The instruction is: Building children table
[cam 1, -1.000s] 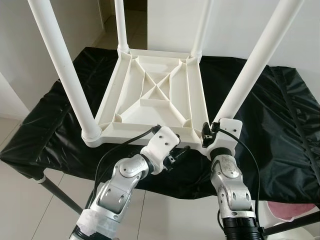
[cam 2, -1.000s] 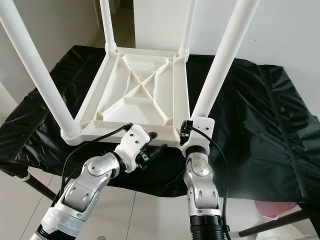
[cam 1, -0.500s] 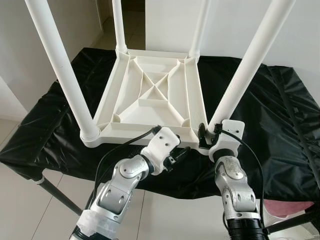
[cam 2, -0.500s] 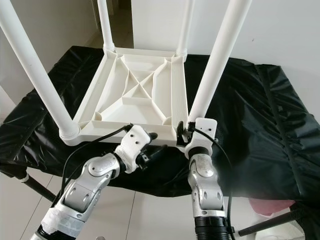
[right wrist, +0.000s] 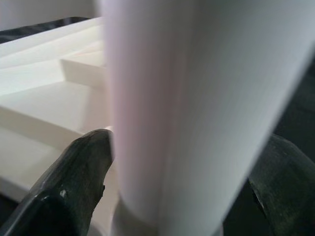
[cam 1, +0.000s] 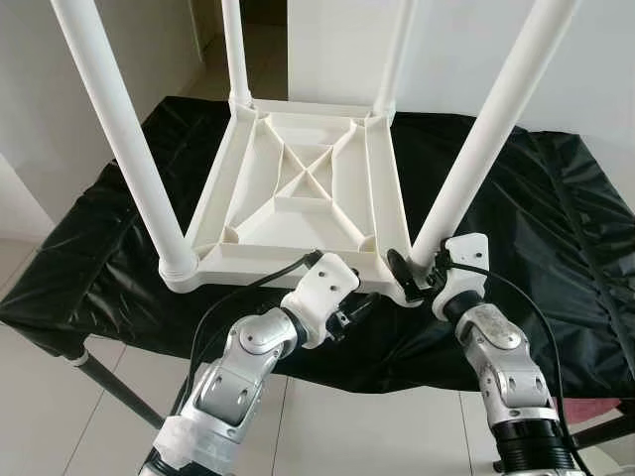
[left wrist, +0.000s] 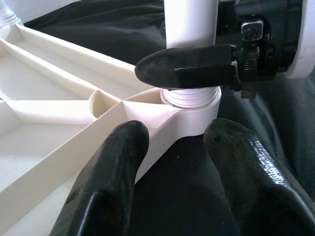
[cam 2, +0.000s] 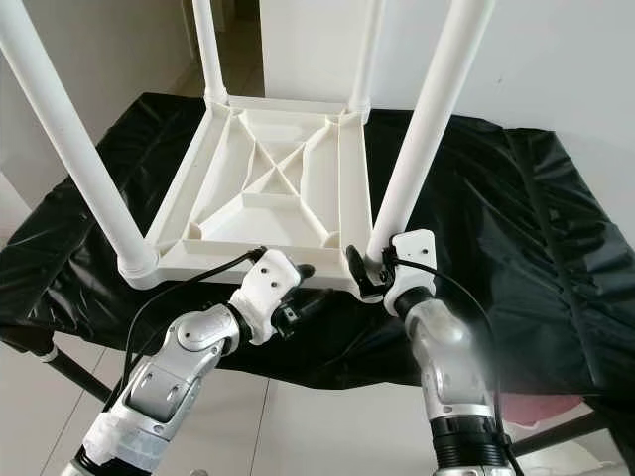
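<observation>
A white plastic children's table (cam 1: 298, 188) lies upside down on a black cloth, its four legs pointing up. My right gripper (cam 1: 412, 273) is at the base of the near-right leg (cam 1: 486, 129), open around it. In the right wrist view the leg (right wrist: 187, 98) stands between the two black fingers (right wrist: 78, 167). My left gripper (cam 1: 355, 305) is open at the tabletop's front rim, just left of that leg's socket (left wrist: 192, 98). Its fingers (left wrist: 113, 167) straddle the corner without closing on it.
The near-left leg (cam 1: 119, 129) and the two far legs (cam 1: 235, 50) rise high around the work area. The black cloth (cam 1: 556, 218) covers a folding stand with a dark strut (cam 1: 109, 382). Pale tiled floor lies below, and a pink object (cam 2: 536, 407) sits at the lower right.
My right forearm has swung out to the right and the wrist has turned around the base of the leg. The left gripper has stayed put. The view shifted slightly.
</observation>
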`<state>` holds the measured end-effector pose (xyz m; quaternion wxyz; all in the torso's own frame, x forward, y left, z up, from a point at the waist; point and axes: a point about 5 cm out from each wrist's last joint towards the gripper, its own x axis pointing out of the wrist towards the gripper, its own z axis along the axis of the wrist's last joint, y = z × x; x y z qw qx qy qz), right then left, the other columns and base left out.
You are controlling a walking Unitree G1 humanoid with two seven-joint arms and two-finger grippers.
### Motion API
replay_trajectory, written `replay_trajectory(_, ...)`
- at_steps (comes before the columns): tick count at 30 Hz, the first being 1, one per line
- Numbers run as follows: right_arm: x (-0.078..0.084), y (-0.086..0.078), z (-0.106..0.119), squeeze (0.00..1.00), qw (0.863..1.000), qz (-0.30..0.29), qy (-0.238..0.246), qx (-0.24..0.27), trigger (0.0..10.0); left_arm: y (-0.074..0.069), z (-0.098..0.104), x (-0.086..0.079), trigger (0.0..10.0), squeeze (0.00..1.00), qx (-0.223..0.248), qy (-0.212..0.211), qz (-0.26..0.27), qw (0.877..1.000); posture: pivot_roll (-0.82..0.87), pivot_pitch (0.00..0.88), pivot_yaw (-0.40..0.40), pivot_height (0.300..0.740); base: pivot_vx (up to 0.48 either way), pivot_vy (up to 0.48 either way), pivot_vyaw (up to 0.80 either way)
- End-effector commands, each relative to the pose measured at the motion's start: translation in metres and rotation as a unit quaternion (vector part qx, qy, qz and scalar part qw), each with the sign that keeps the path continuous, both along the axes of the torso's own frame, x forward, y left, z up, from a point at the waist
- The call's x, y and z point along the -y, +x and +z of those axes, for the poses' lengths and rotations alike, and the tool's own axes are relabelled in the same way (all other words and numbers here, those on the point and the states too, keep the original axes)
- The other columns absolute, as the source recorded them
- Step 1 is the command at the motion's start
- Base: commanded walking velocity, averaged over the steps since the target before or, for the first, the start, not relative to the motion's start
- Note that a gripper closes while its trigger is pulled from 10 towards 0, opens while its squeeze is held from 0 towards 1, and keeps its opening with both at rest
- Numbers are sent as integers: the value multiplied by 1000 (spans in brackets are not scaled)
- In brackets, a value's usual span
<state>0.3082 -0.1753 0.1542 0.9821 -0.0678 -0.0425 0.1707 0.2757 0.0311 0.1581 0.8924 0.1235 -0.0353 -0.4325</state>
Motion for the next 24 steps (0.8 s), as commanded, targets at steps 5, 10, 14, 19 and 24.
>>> replay_trajectory(5,-2,4,-2,0,997,68,-25,-4,8471,0,-6,-3,10000,0,-3,8,16,1000,-34,36,-14,740,0,0,0)
replay_trajectory(10,0,9,-3,0,995,93,-40,-3,5843,1,-6,-3,10000,0,-3,8,16,1000,-33,33,-13,740,0,0,0)
replay_trajectory(14,4,16,-6,0,994,98,-52,-7,0,2,-5,-3,10000,0,1,9,19,1000,-24,27,-17,740,0,0,0)
replay_trajectory(19,5,16,-9,0,994,98,-44,-14,0,2,-5,-4,10000,0,2,9,21,1000,-21,26,-15,740,0,0,0)
replay_trajectory(24,7,15,-13,0,994,95,-45,-20,0,2,-5,-4,10000,0,2,10,20,1000,-25,25,-10,740,0,0,0)
